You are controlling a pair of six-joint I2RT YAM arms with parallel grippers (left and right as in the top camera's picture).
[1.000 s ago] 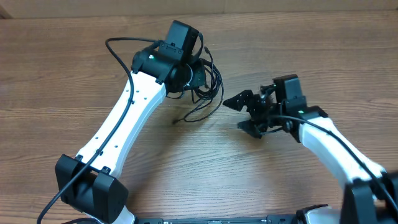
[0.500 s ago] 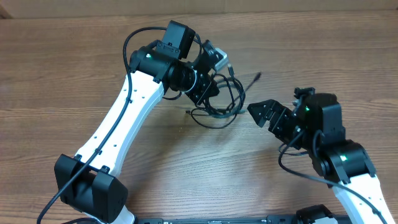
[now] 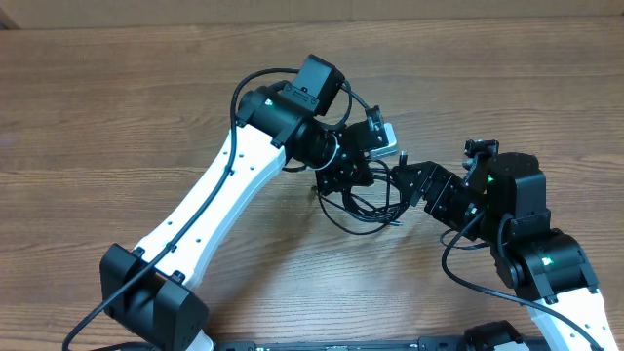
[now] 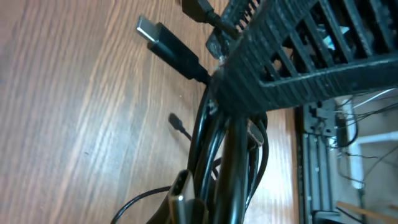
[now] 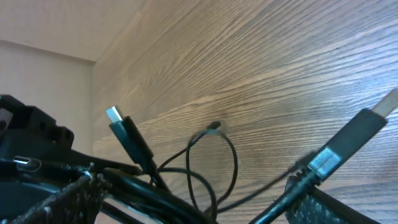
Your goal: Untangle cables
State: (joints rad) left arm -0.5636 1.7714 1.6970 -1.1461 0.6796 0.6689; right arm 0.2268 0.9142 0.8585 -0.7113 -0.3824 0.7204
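The cables (image 3: 369, 207) are a tangled bundle of thin black cords hanging in loops at the table's middle. My left gripper (image 3: 353, 166) is shut on the top of the bundle and holds it above the wood. In the left wrist view the cords (image 4: 214, 155) run up from my jaws, and a silver-tipped plug (image 4: 163, 38) sticks out. My right gripper (image 3: 417, 183) is open just right of the bundle, with its fingers either side of some cords (image 5: 205, 180). Two plugs show in the right wrist view, one on the left (image 5: 127, 137) and one on the right (image 5: 357, 134).
The wooden table (image 3: 117, 117) lies bare around the arms. The left arm's white link (image 3: 205, 214) crosses the front left. The right arm's base (image 3: 546, 268) stands at the front right. A ribbed finger of the right gripper (image 4: 298, 56) presses against the bundle.
My left gripper has carried the bundle to the right and nearer the front. The right gripper, apart from the cables before, now has its open fingers in among them.
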